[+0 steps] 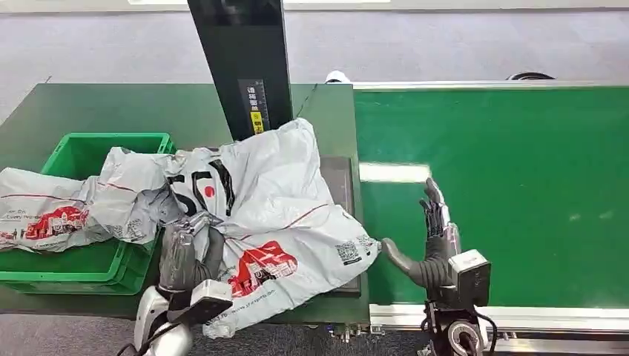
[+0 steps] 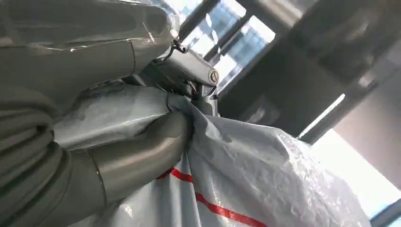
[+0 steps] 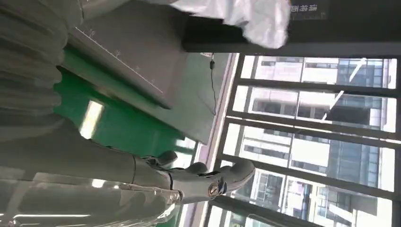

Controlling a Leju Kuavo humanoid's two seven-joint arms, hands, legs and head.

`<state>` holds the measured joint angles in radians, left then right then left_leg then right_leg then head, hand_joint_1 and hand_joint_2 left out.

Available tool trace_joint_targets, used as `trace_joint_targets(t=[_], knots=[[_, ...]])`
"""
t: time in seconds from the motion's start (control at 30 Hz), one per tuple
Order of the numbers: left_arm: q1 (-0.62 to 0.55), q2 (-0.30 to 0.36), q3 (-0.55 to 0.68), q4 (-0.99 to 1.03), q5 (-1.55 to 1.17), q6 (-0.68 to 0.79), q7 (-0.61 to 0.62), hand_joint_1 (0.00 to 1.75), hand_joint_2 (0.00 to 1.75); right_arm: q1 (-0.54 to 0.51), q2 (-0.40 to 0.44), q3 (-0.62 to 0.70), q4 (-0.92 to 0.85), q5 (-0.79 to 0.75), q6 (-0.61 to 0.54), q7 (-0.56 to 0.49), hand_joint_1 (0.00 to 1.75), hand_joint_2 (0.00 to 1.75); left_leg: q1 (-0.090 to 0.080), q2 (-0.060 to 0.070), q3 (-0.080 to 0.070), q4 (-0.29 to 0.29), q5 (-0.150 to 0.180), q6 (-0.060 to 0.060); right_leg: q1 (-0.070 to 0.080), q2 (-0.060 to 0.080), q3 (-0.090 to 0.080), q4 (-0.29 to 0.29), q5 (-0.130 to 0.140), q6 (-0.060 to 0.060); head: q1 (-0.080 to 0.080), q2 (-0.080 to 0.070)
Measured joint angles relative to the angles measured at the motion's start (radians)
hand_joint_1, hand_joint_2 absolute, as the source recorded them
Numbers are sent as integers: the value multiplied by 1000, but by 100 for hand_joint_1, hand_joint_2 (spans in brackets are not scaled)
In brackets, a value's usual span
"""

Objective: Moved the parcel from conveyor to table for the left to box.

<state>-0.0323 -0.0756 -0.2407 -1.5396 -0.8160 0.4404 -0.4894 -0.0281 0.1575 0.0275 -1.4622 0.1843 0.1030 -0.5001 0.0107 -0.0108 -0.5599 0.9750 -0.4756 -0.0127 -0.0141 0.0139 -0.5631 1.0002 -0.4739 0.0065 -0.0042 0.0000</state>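
Two hands, two parcels, one crate, one conveyor, one table, one dark post.

Nearest, the left hand (image 1: 187,256) reaches up from the table's front edge, fingers closed on the near side of the parcel (image 1: 278,215); the left wrist view shows its thumb (image 2: 142,151) and a finger (image 2: 194,73) pinching a fold of the grey plastic with its red stripe. The right hand (image 1: 430,237) stands over the near part of the conveyor (image 1: 504,185), empty, fingers extended forward and apart, thumb (image 1: 393,256) angled toward the parcel's corner, close beside it.

The parcel, a white-grey poly mailer with red print, hangs crumpled from the left hand above the table (image 1: 89,107), partly over a flat dark pad (image 1: 337,182), its near corner overhanging the front edge. To its left, a second parcel (image 1: 59,211) drapes across the green crate (image 1: 100,148). Farther back, the dark post (image 1: 245,63) rises from the table behind the parcel.
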Motion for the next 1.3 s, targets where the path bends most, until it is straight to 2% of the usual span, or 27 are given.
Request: trace_joint_targets(t=[0.27, 0.4, 0.5, 0.67, 0.77, 0.97, 1.3], knots=[[12, 1, 28, -73, 10, 188, -66, 175, 175, -1, -3, -2, 0, -13, -3, 0, 0, 175, 0, 0, 0, 0, 0, 0, 0, 0, 0, 0, 0, 0, 0, 0], [10, 5, 74, -94, -14, 235, -25, 175, 175, 0, -3, -3, 0, -14, -10, 0, 0, 175, 0, 0, 0, 0, 0, 0, 0, 0, 0, 0, 0, 0, 0, 0], [1, 8, 121, -90, -38, 239, 32, 175, 175, 8, -3, -4, 0, -14, -13, 0, 0, 175, 0, 0, 0, 0, 0, 0, 0, 0, 0, 0, 0, 0, 0, 0], [-33, 14, 222, -49, -66, 186, 207, 175, 175, 29, -2, -6, -12, -8, -22, -1, 0, 175, 0, 0, 0, 0, 0, 0, 0, 0, 0, 0, 0, 0, 0, 0], [-58, 19, 298, -15, -51, 179, 256, 175, 175, 37, -1, -8, -17, -5, -23, -1, 0, 175, 0, 0, 0, 0, 0, 0, 0, 0, 0, 0, 0, 0, 0, 0], [-75, 31, 414, 19, -12, 171, 270, 175, 175, 39, -2, -12, -17, -4, -23, -1, 0, 175, 0, 0, 1, 0, 0, 0, 0, 0, 0, 0, 0, 0, 0, 0], [-77, 32, 451, 38, -11, 171, 271, 175, 175, 39, -1, -16, -17, 1, -23, -1, 0, 175, 0, 0, 1, 0, 0, 0, 0, 0, 0, 0, 0, 0, 0, 0]])
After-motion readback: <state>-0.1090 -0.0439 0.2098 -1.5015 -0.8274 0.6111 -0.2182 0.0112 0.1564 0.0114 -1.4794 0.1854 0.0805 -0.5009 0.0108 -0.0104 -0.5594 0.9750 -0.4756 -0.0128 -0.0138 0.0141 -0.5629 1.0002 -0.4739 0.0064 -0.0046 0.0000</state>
